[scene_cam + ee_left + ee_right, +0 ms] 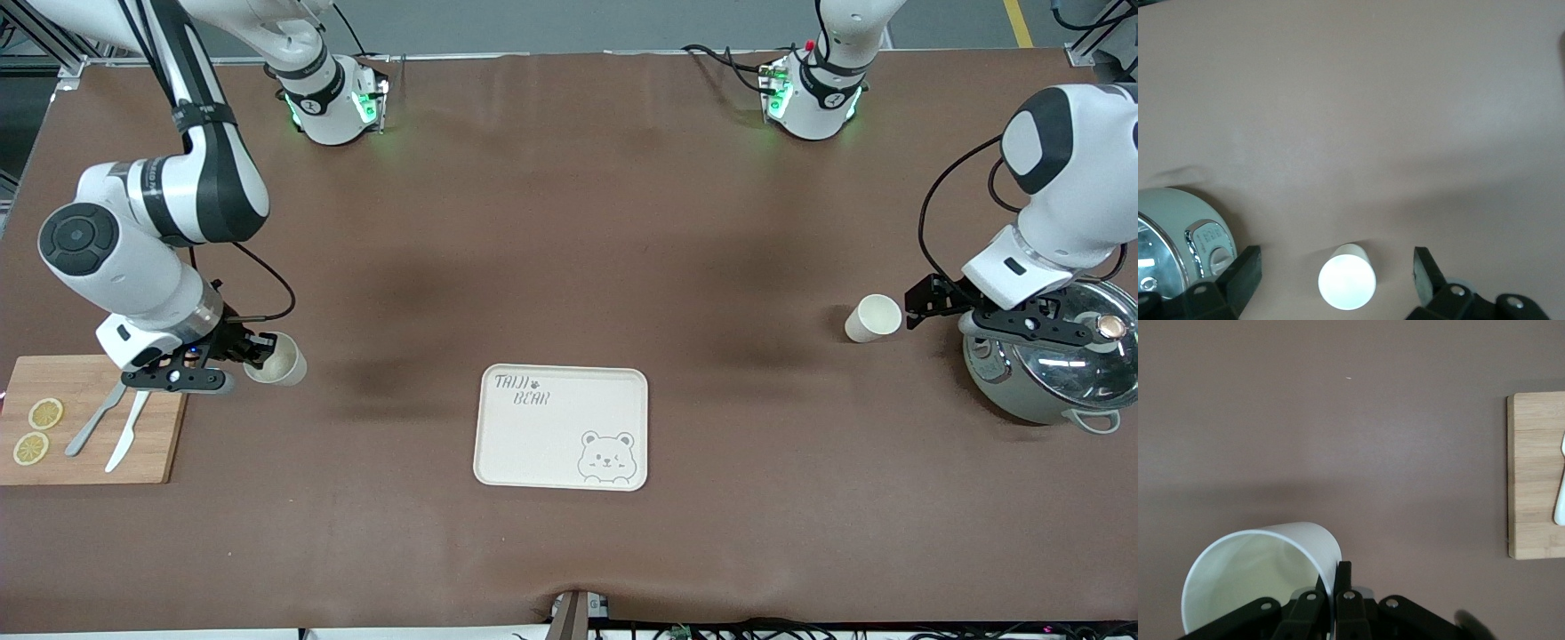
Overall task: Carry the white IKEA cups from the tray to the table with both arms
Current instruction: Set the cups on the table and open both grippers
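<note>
One white cup (873,317) stands on the brown table toward the left arm's end, beside the pot. My left gripper (925,307) is high above it and open. In the left wrist view this cup (1347,280) lies between the two spread fingers (1245,277) and touches neither; the left gripper (1336,257) holds nothing. The second white cup (277,360) is tilted, toward the right arm's end, beside the wooden board. My right gripper (256,351) is shut on its rim. The right wrist view shows that gripper (1335,577) pinching the cup (1251,573) wall, one finger inside and one outside.
A cream bear tray (484,427) lies mid-table, nearer the front camera than both cups. A wooden board (89,462) with lemon slices and white cutlery sits by the right gripper. A grey-green pot with a glass lid (1058,364) stands under the left wrist.
</note>
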